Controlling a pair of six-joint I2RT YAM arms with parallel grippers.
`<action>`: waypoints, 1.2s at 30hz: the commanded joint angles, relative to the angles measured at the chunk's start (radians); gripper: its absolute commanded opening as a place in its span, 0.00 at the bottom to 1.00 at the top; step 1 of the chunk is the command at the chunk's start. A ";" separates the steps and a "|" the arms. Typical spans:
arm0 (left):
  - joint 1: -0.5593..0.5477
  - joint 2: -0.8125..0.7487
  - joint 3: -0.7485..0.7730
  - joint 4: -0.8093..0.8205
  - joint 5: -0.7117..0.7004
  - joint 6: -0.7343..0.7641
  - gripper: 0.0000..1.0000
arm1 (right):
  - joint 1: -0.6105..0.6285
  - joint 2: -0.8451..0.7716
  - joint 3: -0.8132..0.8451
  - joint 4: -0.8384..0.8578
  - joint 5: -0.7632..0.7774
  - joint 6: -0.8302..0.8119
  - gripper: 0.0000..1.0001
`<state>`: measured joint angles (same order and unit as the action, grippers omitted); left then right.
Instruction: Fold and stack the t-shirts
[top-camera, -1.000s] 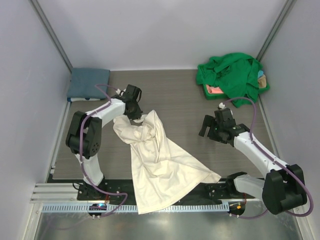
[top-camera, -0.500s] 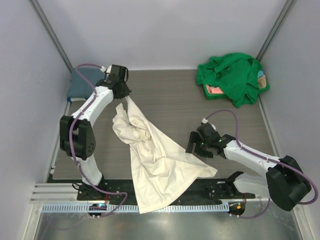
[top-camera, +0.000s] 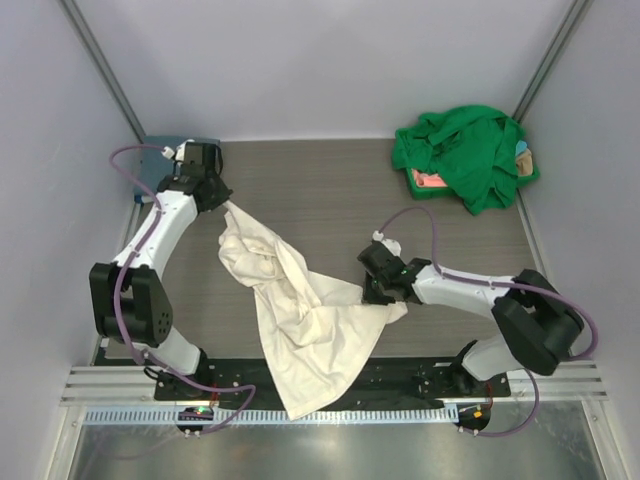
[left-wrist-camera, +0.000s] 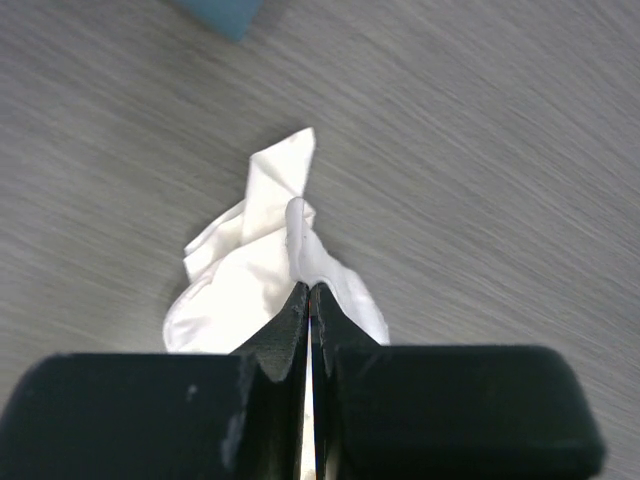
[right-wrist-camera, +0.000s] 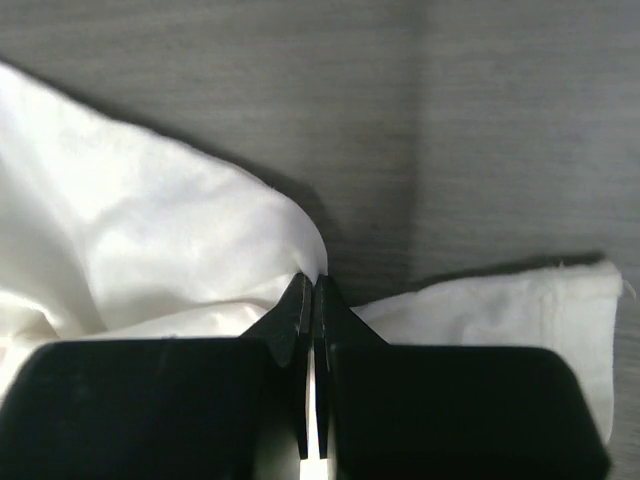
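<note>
Found the cream shirt sprawled and crumpled across the middle of the counter, with the near end over the front edge. Saw the left hand pinched tight on a far corner of that cloth, close by the blue shirt at the back left (mostly hidden behind the arm). Caught the right hand likewise closed on a fold at the shirt's right edge, low to the counter. Noted the green shirt heaped at the back right, well apart, over a pink shirt.

Judged this as the spreading-out step, with no fold made yet. Reckoned the next move called for drawing both hands apart to pull the cloth flat and taut, gently enough to keep both pinches, then laying it down square.
</note>
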<state>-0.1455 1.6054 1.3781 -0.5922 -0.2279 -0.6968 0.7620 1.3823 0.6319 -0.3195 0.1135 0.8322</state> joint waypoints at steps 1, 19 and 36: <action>0.035 -0.100 -0.027 0.035 0.013 -0.001 0.00 | -0.009 0.113 0.113 -0.059 0.155 -0.111 0.01; 0.067 -0.622 0.064 0.038 0.170 0.195 0.00 | -0.067 -0.241 0.753 -0.341 0.511 -0.386 0.01; 0.069 -0.883 0.318 0.309 0.452 0.460 0.00 | -0.066 -0.479 1.043 -0.414 0.530 -0.660 0.01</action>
<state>-0.0826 0.6128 1.6444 -0.3267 0.1699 -0.3061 0.6975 0.8108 1.6417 -0.7502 0.5400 0.3092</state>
